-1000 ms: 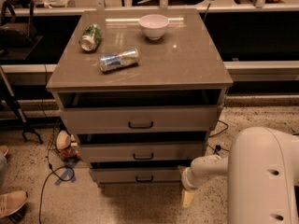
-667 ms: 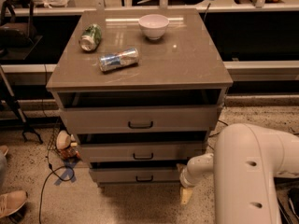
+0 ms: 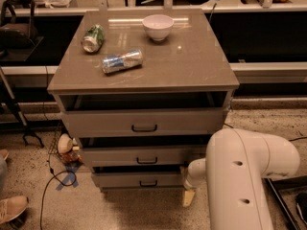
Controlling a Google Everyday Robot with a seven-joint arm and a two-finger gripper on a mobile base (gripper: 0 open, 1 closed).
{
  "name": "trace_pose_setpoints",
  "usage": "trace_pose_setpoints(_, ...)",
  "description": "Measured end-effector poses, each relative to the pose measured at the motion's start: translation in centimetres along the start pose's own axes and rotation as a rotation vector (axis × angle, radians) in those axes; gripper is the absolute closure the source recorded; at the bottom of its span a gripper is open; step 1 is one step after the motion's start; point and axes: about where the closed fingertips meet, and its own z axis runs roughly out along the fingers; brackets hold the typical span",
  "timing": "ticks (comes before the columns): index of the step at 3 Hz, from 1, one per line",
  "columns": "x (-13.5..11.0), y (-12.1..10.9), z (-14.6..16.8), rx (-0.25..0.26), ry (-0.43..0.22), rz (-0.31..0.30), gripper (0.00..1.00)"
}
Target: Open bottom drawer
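Note:
The cabinet has three grey-tan drawer fronts. The bottom drawer (image 3: 136,179) is the narrowest and lowest, with a small black bar handle (image 3: 148,183), and its front looks shut. My white arm (image 3: 244,176) comes in from the lower right. My gripper (image 3: 189,197) hangs low beside the cabinet's right front corner, just right of the bottom drawer, near the floor. It is apart from the handle.
On the cabinet top (image 3: 201,66) lie a green can (image 3: 93,38), a blue-and-silver can (image 3: 122,61) and a white bowl (image 3: 158,27). The top drawer (image 3: 144,122) and middle drawer (image 3: 144,155) sit above. Cables and clutter (image 3: 64,147) lie on the floor at left, with a shoe (image 3: 12,208).
My arm has swung further left into view, covering more of the lower right. The gripper stays low at the cabinet's right corner. The drawers have not moved.

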Motion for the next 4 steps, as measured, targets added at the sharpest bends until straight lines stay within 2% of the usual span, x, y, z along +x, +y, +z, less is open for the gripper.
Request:
trace_pose_setpoints(1, 0.8, -0.5, 2.9, -0.027, -0.008, 0.034, 0.00)
trace_pose_setpoints(2, 2.1, -0.4, 5.0, -0.057, -0.008, 0.071, 0.16)
trace_pose_setpoints(3, 3.3, -1.5, 4.4, -0.024, 0.020, 0.089, 0.39)
trace_pose_setpoints(4, 3.6, -1.4, 3.1, 0.010, 0.037, 0.094, 0.63)
